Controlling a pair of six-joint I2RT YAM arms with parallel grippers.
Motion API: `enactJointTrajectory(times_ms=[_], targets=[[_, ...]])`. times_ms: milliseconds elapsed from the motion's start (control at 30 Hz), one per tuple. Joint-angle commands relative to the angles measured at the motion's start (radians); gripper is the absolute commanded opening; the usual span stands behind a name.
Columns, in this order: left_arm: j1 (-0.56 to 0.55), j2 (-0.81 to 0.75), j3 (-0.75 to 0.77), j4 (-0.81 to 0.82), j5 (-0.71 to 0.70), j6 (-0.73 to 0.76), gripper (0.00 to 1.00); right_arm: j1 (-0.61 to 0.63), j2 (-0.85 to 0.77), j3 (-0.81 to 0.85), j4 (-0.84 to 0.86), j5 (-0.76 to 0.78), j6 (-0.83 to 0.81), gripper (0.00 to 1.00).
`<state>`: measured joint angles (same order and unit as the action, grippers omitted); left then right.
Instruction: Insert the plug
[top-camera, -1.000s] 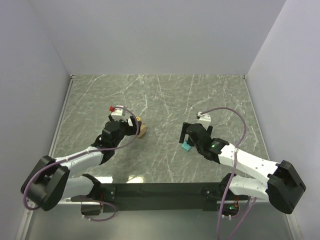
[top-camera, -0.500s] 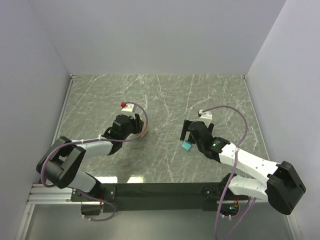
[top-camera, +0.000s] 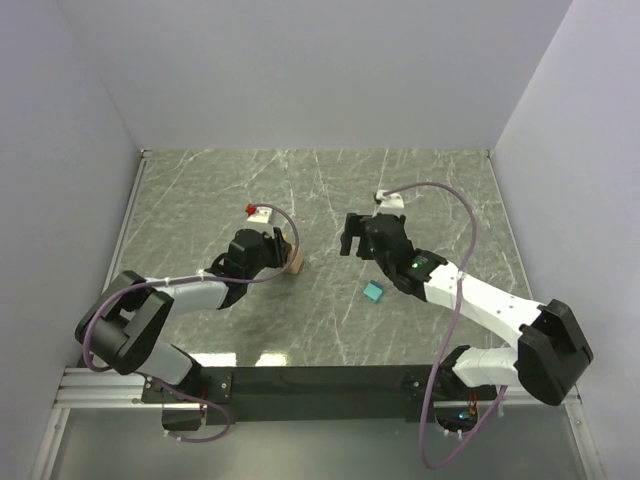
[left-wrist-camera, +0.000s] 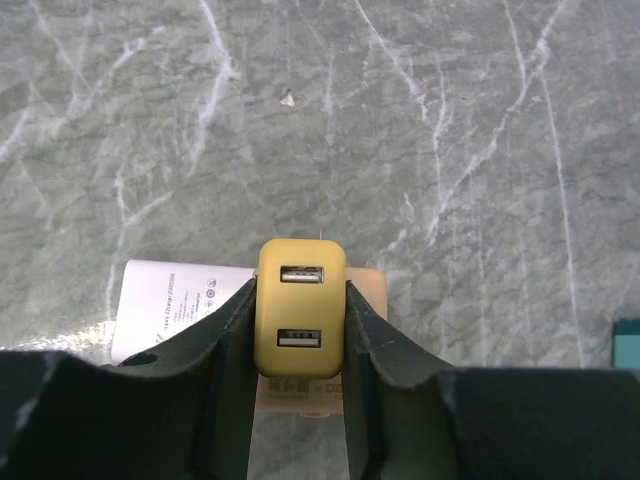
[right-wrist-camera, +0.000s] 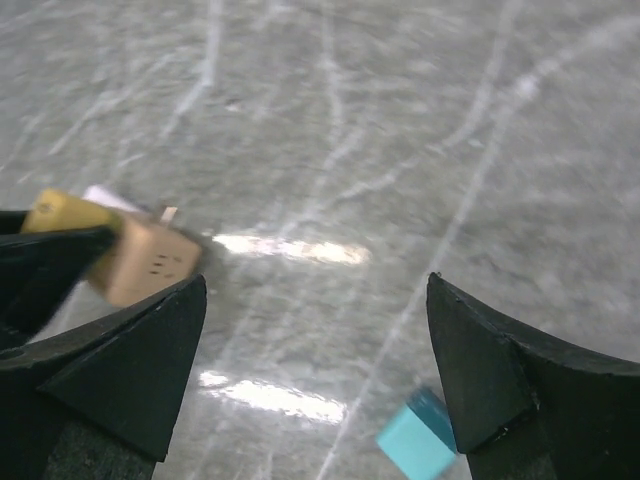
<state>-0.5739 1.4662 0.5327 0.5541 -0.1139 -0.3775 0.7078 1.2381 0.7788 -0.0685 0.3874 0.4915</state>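
Observation:
The plug is a yellow charger with two USB ports facing the left wrist camera. My left gripper is shut on its sides. Its far end sits against a tan socket block on the marble table; I cannot tell how deep it sits. In the top view the left gripper and the tan block are left of centre. My right gripper hangs open and empty to their right. Its wrist view shows the right gripper wide open, with the plug and tan block at the left.
A small teal block lies on the table below the right gripper, also in the right wrist view as the teal block. A white printed label lies left of the plug. Grey walls bound the table on three sides.
My left gripper has closed on the plug and nudged the tan block slightly right. The right arm has swung up and to the left, away from the teal block, jaws still open.

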Motion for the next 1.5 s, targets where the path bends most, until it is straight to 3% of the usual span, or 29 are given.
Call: enactJointTrajectory(times_ms=[0,200,300,500,800,1200,1300,1467], targets=[[-0.007,-0.043,0.035,0.030,0.083,-0.067,0.00,-0.004,0.030,0.080,0.108,-0.144,-0.146,0.96],[0.009,-0.086,0.094,0.000,0.212,-0.126,0.00,-0.007,0.001,0.016,0.288,-0.361,-0.330,0.96],[0.054,-0.087,0.148,-0.065,0.342,-0.155,0.00,-0.005,-0.014,-0.003,0.308,-0.482,-0.419,0.96],[0.077,-0.078,0.236,-0.195,0.445,-0.147,0.00,-0.004,0.009,-0.001,0.283,-0.645,-0.554,0.95],[0.086,-0.058,0.280,-0.264,0.537,-0.146,0.00,0.025,0.121,-0.007,0.337,-0.636,-0.588,0.95],[0.088,-0.081,0.273,-0.275,0.553,-0.141,0.01,0.065,0.238,0.045,0.358,-0.637,-0.576,0.93],[0.088,-0.083,0.270,-0.270,0.571,-0.144,0.02,0.067,0.258,0.048,0.381,-0.640,-0.561,0.88],[0.088,-0.087,0.254,-0.255,0.586,-0.153,0.08,0.068,0.294,0.074,0.398,-0.653,-0.525,0.60]])
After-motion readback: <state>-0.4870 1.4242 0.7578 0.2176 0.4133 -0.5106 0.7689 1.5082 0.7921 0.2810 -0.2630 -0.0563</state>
